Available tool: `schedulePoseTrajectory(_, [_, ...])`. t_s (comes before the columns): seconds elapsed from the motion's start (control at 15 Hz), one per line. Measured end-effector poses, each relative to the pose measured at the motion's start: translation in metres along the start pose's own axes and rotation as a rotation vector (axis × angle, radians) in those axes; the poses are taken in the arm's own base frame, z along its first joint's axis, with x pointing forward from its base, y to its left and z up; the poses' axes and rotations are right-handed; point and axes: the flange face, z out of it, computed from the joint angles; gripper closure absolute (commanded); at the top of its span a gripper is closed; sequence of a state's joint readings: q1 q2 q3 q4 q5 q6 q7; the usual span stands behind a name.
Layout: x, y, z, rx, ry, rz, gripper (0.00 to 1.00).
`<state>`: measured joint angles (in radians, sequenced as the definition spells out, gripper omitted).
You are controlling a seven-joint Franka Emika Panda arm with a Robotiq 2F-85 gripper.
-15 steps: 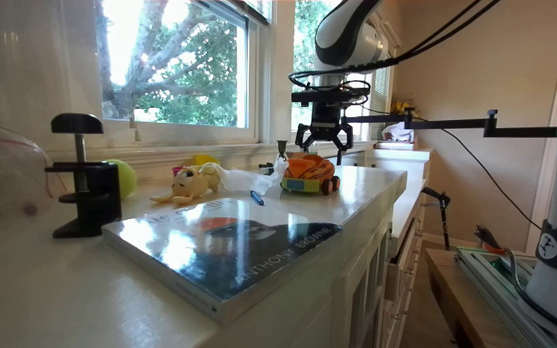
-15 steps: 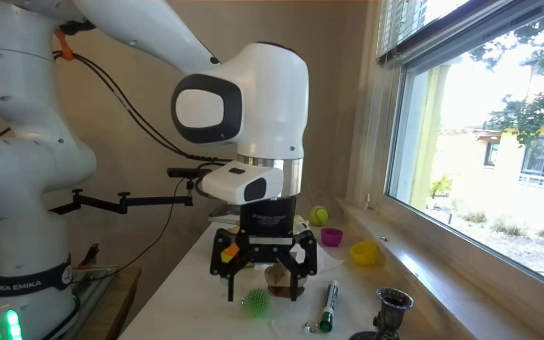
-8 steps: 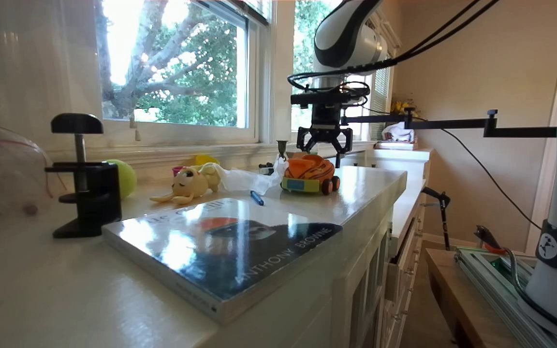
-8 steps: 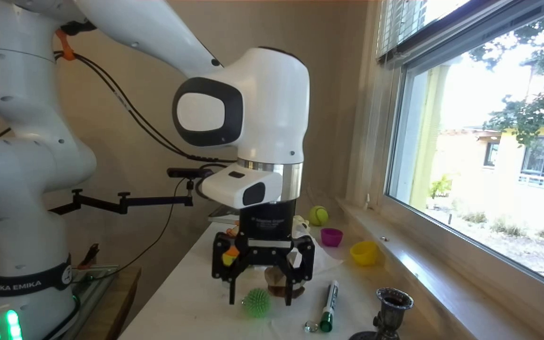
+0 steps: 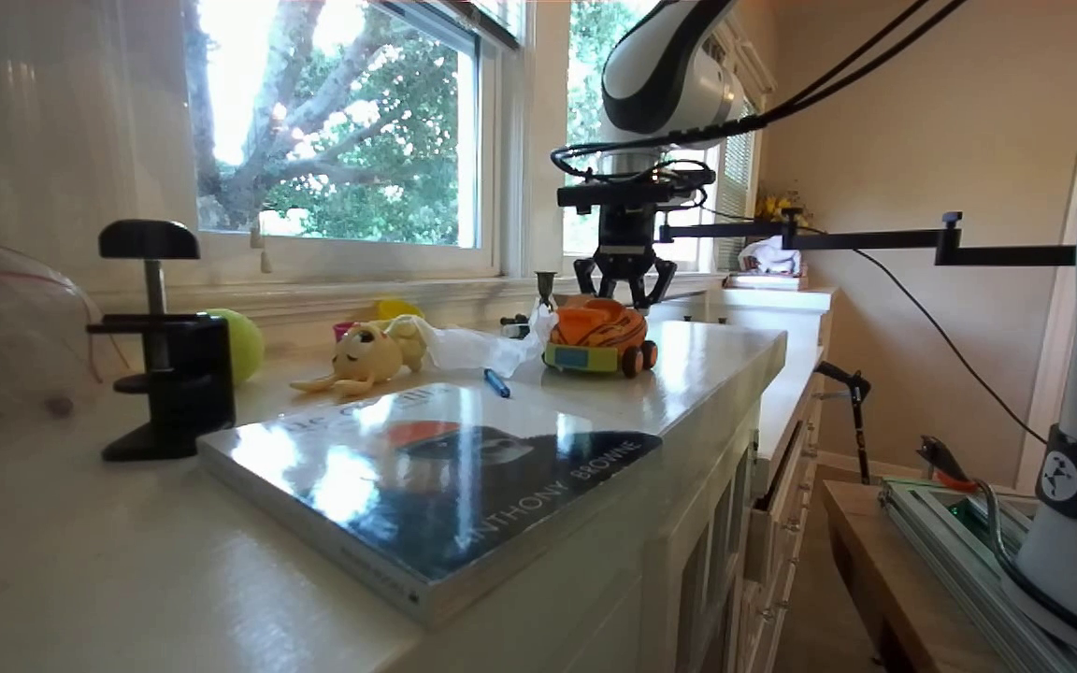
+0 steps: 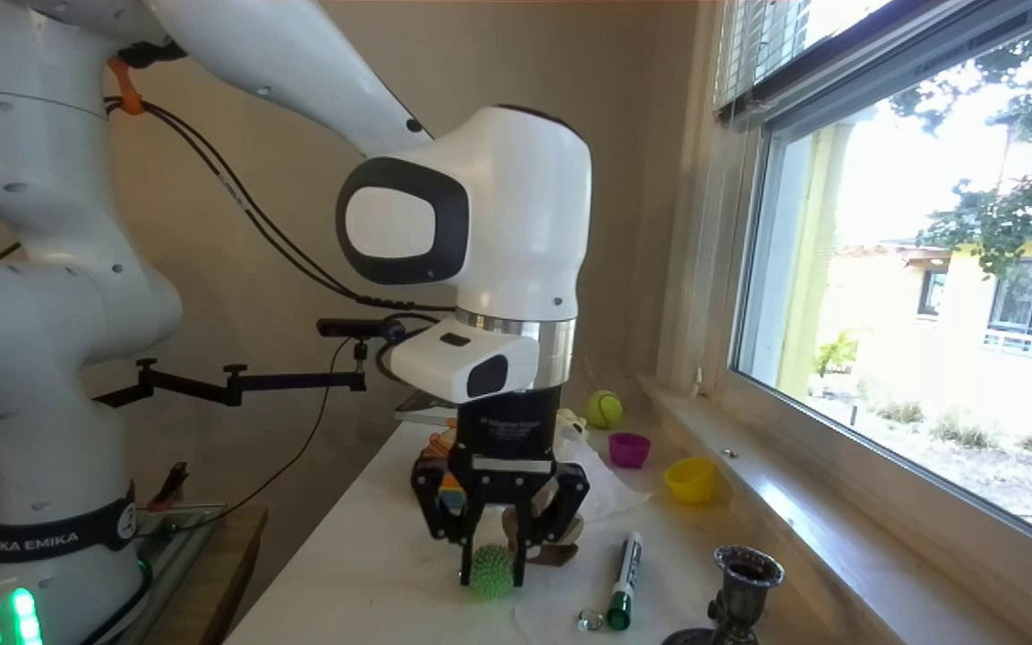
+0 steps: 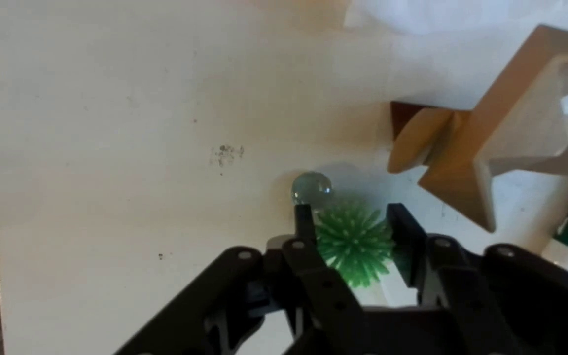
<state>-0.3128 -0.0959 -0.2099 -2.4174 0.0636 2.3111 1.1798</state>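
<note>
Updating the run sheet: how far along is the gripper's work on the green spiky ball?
Done: the gripper is down low, fingers either side of the green spiky ball. In hand: the grip; both fingers seem to touch the ball, though firmness can't be told. Left, probably: any lift, since the ball looks to rest on the counter.

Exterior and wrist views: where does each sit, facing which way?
Exterior view: near the candle holder, facing along the counter past the claw; arm and base show.
Exterior view: low near the book, facing roughly opposite; arm, base, claw show.
Wrist view: on the arm, facing down at the spiky green ball; claw shows.
Both exterior views share the tennis ball.
</note>
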Motion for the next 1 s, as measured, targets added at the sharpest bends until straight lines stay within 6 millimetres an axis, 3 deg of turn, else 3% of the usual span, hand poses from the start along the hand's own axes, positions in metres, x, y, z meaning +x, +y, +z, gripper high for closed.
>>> schedulePoseTrajectory(0.2, [-0.001,-0.001,0.000,0.001,0.000,-0.002,0.94])
schedulePoseTrajectory(0.67, [-0.002,-0.002,-0.003,0.007,0.000,-0.003,0.93])
schedulePoseTrajectory(1.0, [-0.005,-0.006,-0.032,0.043,0.006,-0.017,0.93])
